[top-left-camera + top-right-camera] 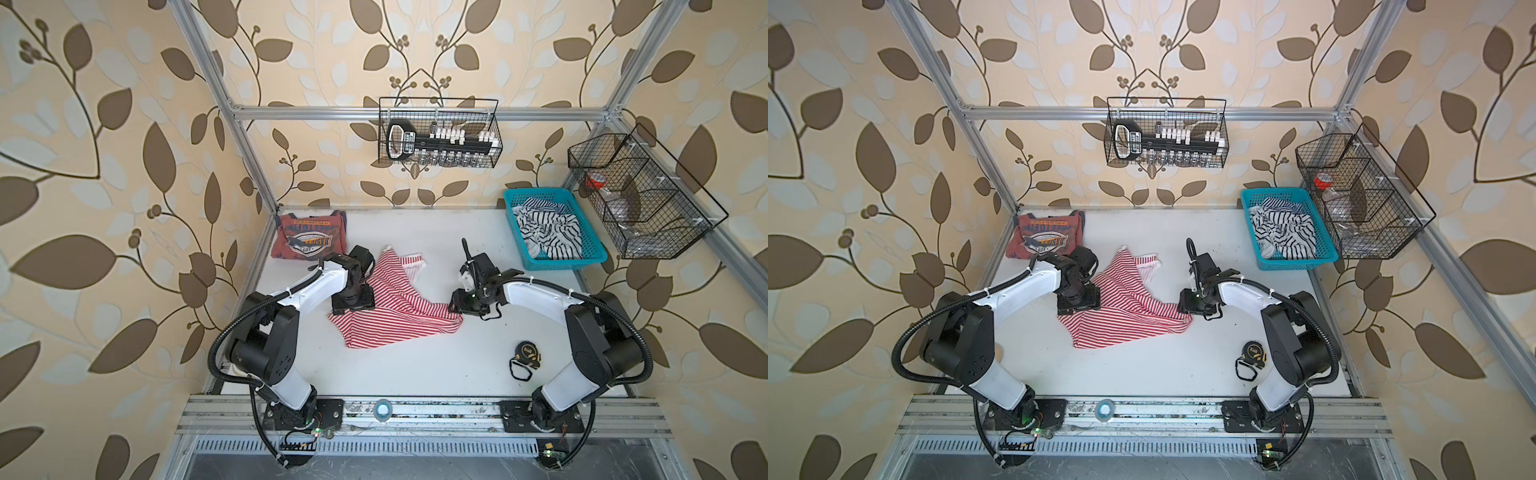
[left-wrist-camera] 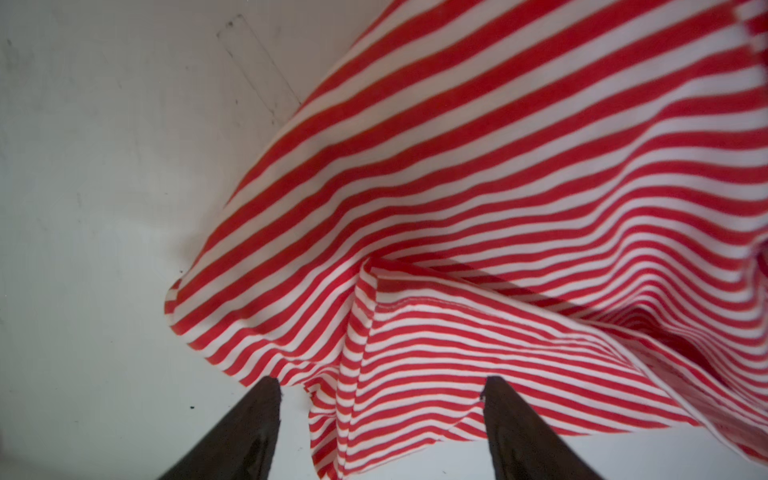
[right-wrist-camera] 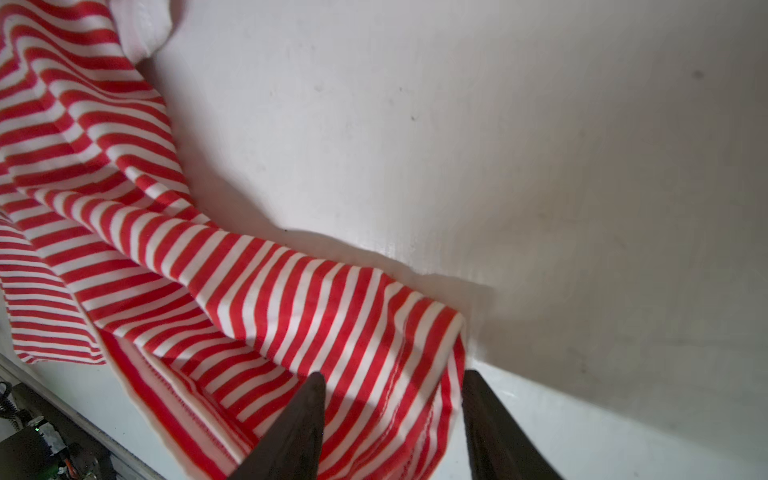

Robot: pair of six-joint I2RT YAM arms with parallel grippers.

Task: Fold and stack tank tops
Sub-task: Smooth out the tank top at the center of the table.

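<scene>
One roll of tape (image 1: 382, 409) sits on the front rail, nearest of all. One tape measure (image 1: 528, 353) lies on the white tabletop (image 1: 415, 374), nearer than the right hand and well apart from it.

There are two tank tops out on the tabletop. The red-and-white striped tank top (image 1: 395, 316) lies rumpled between the two hands. The left hand (image 2: 380, 415) is spread wide. Its dark fingers (image 2: 257, 415) stand either side of a folded edge of the striped cloth without pinching it. The right hand (image 3: 392, 399) is parted less far. One corner of the same cloth lies between its fingers (image 3: 303, 415), and there too the cloth is not pinched.

Beyond the left hand, in the far corner on its outer side, the dusty red tank top (image 1: 309, 239) lies folded flat with its chest graphic up.

Beyond the right hand, on its outer side, one blue basket (image 1: 567, 262) holds one crumpled black-and-white striped garment (image 1: 548, 228).

Farthest off, two black wire baskets hang on the frame: one on the back rail (image 1: 496, 141) and one on the side rail past the right hand (image 1: 665, 249).
</scene>
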